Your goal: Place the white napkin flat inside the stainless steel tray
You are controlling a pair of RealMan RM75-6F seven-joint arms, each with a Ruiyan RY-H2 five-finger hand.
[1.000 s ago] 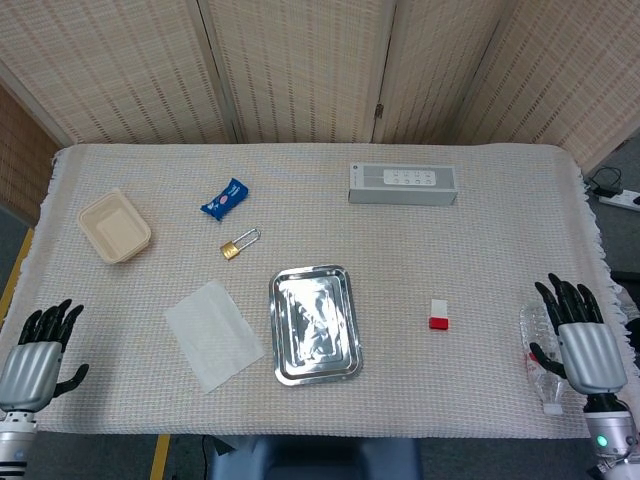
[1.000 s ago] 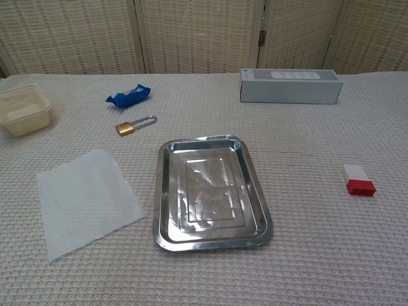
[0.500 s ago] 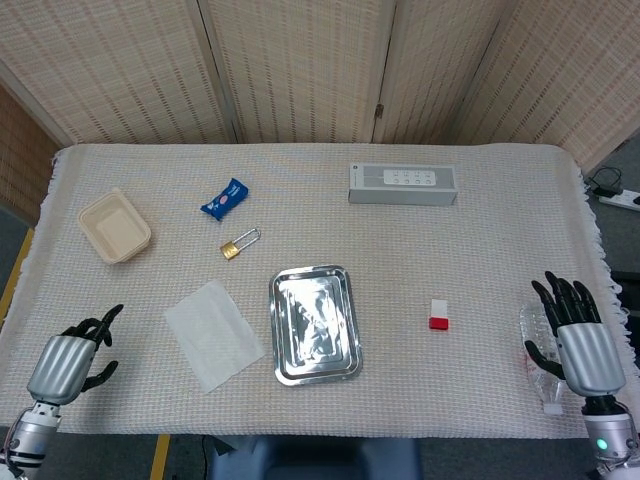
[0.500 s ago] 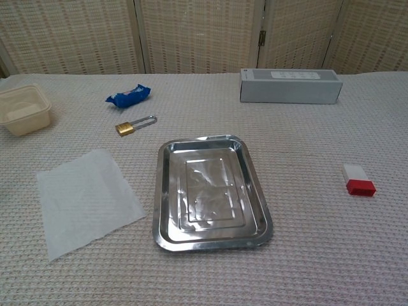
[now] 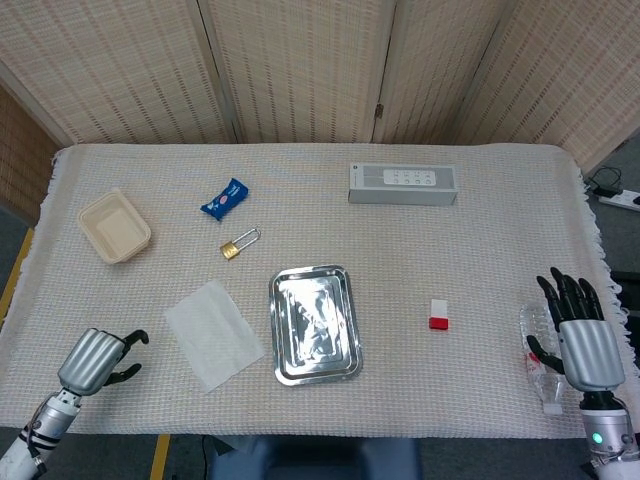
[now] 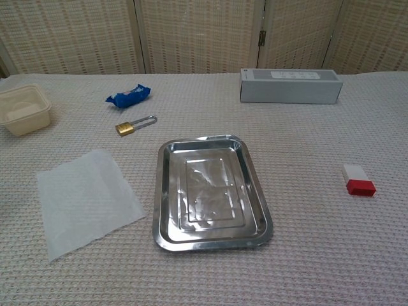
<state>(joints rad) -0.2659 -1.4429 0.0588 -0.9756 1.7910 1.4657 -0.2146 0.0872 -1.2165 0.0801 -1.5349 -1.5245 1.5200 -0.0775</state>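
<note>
The white napkin (image 5: 214, 333) (image 6: 86, 199) lies flat on the tablecloth, just left of the stainless steel tray (image 5: 285, 368) (image 6: 162, 237), which is empty. My left hand (image 5: 97, 359) hovers near the table's front left, a short way left of the napkin, fingers spread and holding nothing. At the front right edge my right hand (image 5: 581, 335) is open too, fingers pointing away, far from the tray. Neither hand shows in the chest view.
A beige container (image 5: 114, 226), a blue wrapped snack (image 5: 225, 198) and a brass padlock (image 5: 238, 244) lie behind the napkin. A grey box (image 5: 402, 184) sits at the back, a red-and-white eraser (image 5: 438, 314) right of the tray, a clear plastic bottle (image 5: 537, 363) beside my right hand.
My left hand has moved right, closer to the napkin, and turned so its fingers point rightward. The right hand has barely shifted. Napkin and tray have not moved.
</note>
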